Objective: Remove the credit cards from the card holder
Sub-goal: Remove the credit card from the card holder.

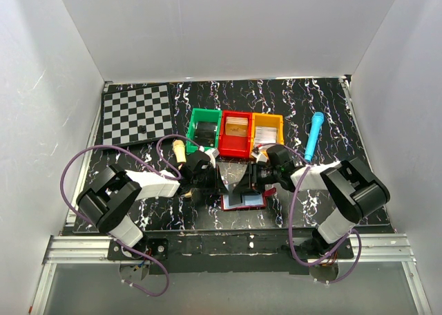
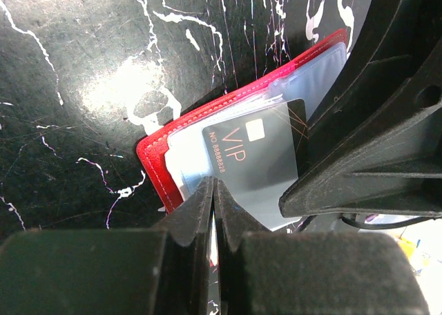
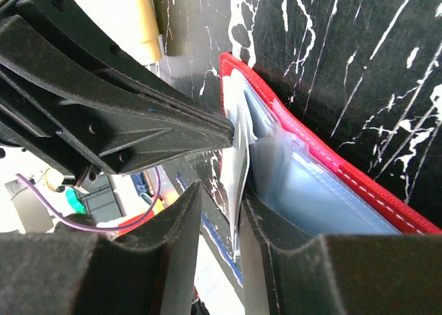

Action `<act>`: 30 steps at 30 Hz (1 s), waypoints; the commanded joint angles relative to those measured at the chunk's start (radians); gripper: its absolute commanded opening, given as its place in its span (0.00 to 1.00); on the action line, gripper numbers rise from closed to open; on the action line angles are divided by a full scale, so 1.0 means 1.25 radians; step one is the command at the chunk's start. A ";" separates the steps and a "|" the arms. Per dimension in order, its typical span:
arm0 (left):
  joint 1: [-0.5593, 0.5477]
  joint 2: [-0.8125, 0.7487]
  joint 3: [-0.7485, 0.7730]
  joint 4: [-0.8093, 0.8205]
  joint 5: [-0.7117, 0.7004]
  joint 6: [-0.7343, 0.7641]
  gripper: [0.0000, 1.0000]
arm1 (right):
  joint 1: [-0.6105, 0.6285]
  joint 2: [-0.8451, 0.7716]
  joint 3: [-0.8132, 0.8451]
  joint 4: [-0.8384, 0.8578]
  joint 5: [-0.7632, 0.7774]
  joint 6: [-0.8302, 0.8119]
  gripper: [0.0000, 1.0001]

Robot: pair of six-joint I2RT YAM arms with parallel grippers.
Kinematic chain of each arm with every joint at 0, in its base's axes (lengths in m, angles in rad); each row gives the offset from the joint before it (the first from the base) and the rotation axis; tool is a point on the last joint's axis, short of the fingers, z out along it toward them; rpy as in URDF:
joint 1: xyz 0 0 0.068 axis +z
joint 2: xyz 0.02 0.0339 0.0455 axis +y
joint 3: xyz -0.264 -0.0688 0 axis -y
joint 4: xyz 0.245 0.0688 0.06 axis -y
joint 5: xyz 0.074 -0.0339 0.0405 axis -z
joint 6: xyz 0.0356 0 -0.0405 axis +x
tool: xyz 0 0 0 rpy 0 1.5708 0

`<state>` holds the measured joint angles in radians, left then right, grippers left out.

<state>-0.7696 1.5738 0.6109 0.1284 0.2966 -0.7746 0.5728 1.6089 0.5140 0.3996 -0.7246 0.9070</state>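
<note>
The dark-red card holder [image 2: 157,164] lies open on the black marbled table, its pale-blue plastic sleeves up; it also shows in the top view [image 1: 243,202] and the right wrist view [image 3: 324,156]. A dark grey "VIP" card [image 2: 257,164] sticks partly out of a sleeve. My left gripper [image 2: 214,191] is shut, pinching the holder's sleeve edge just below that card. My right gripper [image 3: 219,206] is open, its fingers either side of the card's thin edge [image 3: 239,168], with one finger against the sleeves. Both grippers meet over the holder in the top view, the left [image 1: 209,175] and the right [image 1: 262,177].
A green bin [image 1: 204,127], a red bin [image 1: 235,132] and a yellow bin [image 1: 268,128] stand in a row just behind the holder. A chessboard [image 1: 137,113] lies at the back left. A blue microphone [image 1: 315,135] lies at the right, and a tan cylinder [image 1: 180,149] by the left arm.
</note>
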 commanded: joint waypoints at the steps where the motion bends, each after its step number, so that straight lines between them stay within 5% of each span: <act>1: -0.006 0.021 -0.013 -0.062 -0.037 0.011 0.00 | -0.008 -0.033 0.013 0.001 -0.014 -0.017 0.34; 30: -0.006 0.025 -0.006 -0.070 -0.040 0.012 0.00 | -0.047 -0.099 0.018 -0.121 0.011 -0.085 0.27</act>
<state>-0.7696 1.5784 0.6113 0.1287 0.2928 -0.7822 0.5224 1.5150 0.5140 0.2718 -0.7082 0.8299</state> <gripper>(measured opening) 0.009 0.281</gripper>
